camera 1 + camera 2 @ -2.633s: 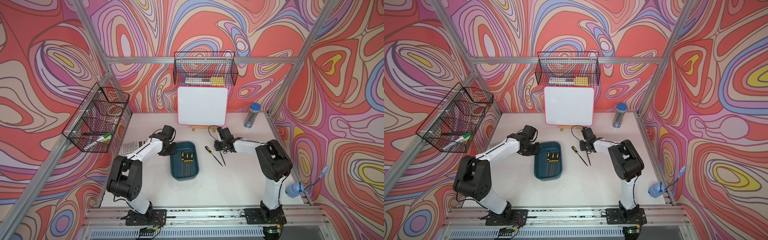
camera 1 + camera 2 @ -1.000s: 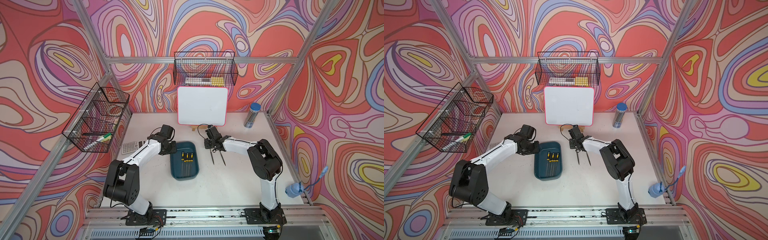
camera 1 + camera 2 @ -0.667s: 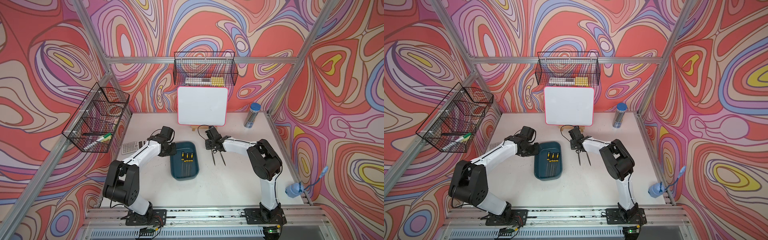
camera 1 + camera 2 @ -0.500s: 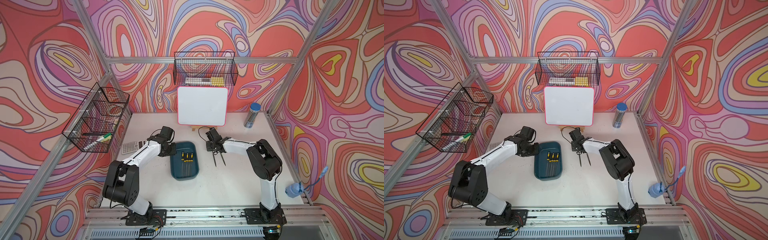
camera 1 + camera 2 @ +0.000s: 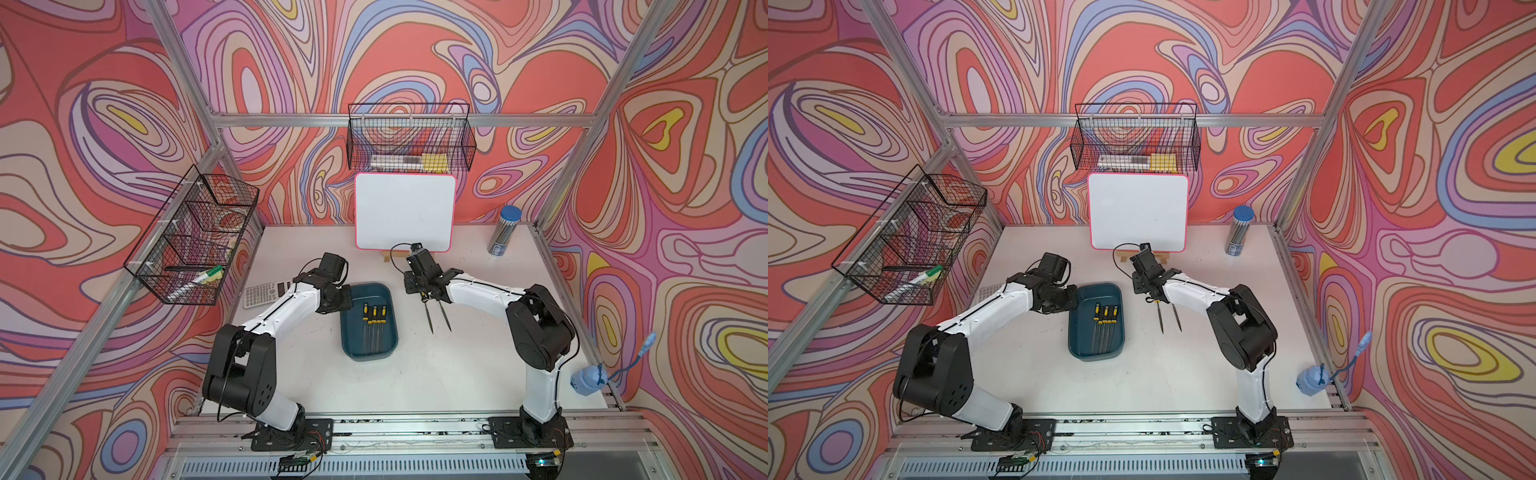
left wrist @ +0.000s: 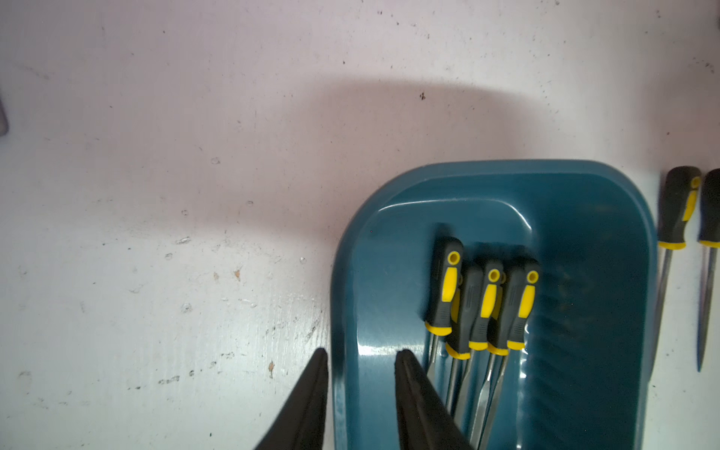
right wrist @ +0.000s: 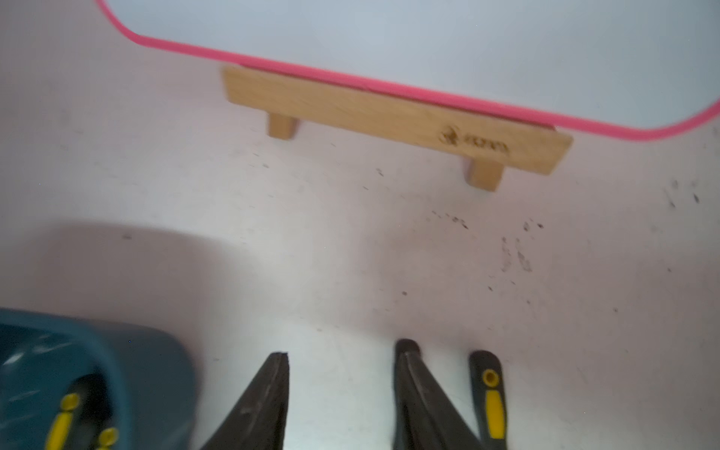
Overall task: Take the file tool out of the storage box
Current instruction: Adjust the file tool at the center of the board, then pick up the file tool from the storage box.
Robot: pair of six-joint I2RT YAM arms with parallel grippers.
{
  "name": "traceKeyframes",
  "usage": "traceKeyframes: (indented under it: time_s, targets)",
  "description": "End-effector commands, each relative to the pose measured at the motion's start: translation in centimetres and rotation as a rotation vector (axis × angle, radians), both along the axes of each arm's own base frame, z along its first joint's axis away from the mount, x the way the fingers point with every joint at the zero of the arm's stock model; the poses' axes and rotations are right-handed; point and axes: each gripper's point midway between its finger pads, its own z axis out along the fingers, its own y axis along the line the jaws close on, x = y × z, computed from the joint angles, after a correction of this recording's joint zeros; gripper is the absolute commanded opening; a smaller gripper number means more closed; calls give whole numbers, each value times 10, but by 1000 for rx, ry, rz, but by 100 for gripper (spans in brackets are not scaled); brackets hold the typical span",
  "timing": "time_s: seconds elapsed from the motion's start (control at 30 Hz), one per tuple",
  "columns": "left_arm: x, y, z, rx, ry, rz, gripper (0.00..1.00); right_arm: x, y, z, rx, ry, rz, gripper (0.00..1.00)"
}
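Left wrist view: files (image 6: 489,307) likely light, stiff; take rubbery handle (image 6: 444,288); left end effector (image 6: 360,352) straddles storage box (image 6: 607,272) wall, clamp unclear; right end effector (image 7: 343,350) spread, empty.

This is a robotics lab test cell. An aluminium frame (image 5: 403,120) and swirl-printed walls (image 5: 83,124) enclose a white table (image 5: 436,374). A left arm (image 5: 282,307) and right arm (image 5: 482,291) are bolted to a front rail (image 5: 415,426).
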Motion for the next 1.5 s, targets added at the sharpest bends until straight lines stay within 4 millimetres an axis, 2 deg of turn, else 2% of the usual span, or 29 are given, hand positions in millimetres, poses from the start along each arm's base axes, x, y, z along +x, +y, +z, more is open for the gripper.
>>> traceKeyframes:
  time_s: [0.0, 0.17, 0.3, 0.5, 0.9, 1.17, 1.47]
  targets:
    - [5, 3, 13, -33, -58, 35, 34, -16, 52, 40, 89, -60, 124, 46]
    - [8, 16, 17, -88, -68, 82, 34, -39, 103, 21, 94, -19, 217, 45]
    - [7, 23, 20, -97, -73, 102, 35, -45, 123, 2, 110, 36, 236, 45]
    - [2, 28, 16, -96, -60, 113, 35, -46, 134, -28, 107, 113, 245, 44]
    - [1, 27, 11, -107, -43, 112, 35, -47, 146, -62, 74, 199, 273, 44]
    - [1, 27, 10, -100, -37, 107, 35, -49, 141, -72, 40, 228, 247, 43]
    - [0, 28, 9, -94, -31, 107, 35, -56, 147, -80, 15, 249, 265, 42]
